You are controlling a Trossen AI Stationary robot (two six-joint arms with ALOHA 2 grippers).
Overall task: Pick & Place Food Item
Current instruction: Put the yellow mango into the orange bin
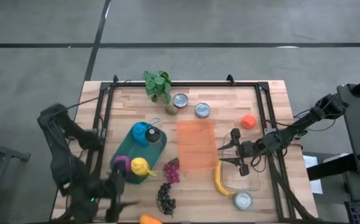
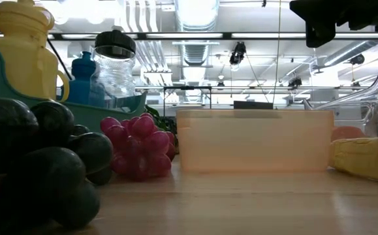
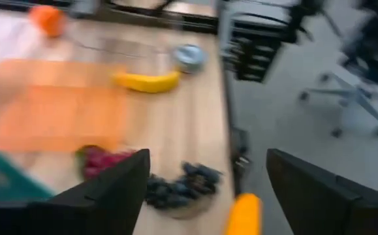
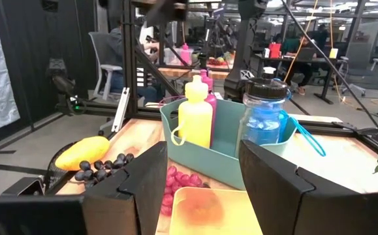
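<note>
banana (image 1: 220, 181) | yellow, curved | lying beside orange tray (image 1: 196, 144)

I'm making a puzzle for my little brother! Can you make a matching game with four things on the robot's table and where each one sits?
Things:
1. banana
2. yellow bottle
3. dark grapes
4. small plant

Places:
A. at the table's far edge, beside a tin can
B. inside the teal bin
C. just under the right gripper, next to the orange tray
D. near the front edge, below the red grapes

Pairs: 1-C, 2-B, 3-D, 4-A
</note>
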